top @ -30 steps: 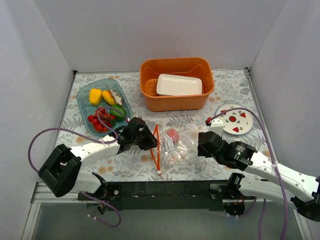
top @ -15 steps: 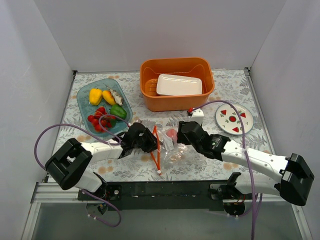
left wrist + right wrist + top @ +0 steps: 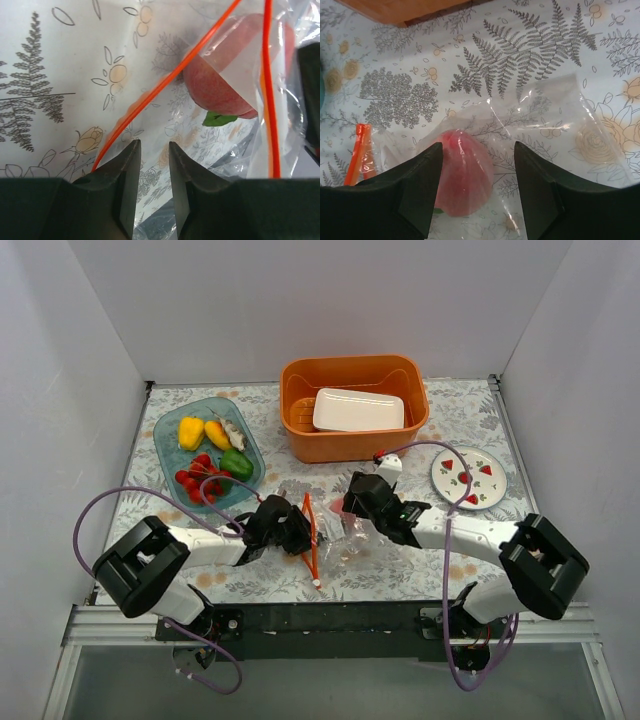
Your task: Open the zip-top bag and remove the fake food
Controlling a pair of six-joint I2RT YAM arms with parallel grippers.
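Finding 1, change. Over the last second my right gripper (image 3: 477,148) had travelled from the right side of the table, beside the white plate (image 3: 492,496), across to the zip-top bag (image 3: 364,540). Its jaws stood wide apart, one finger on each side of the pinkish-red piece (image 3: 465,176), which lay inside the bag under clear film. My left gripper (image 3: 153,151) had stayed at the bag's mouth by the orange zip strip (image 3: 312,540), which stood lifted in a loop. Its jaws were drawn close, leaving a narrow gap with clear film showing in it. I could not confirm whether they actually pinched the film.

Finding 2, meaning. The bag lay mid-table, near the front edge, mouth towards my left arm. Peppers and tomatoes sat in the teal tray (image 3: 168,426), well apart from the bag. I judged this piece the last one left inside, and my right jaws were over the bag's side, not at its mouth.

Finding 3, markings. No brand, label or legible writing was found. The plate bore only red and green shapes, and the tablecloth (image 3: 555,45) only ferns and flowers.
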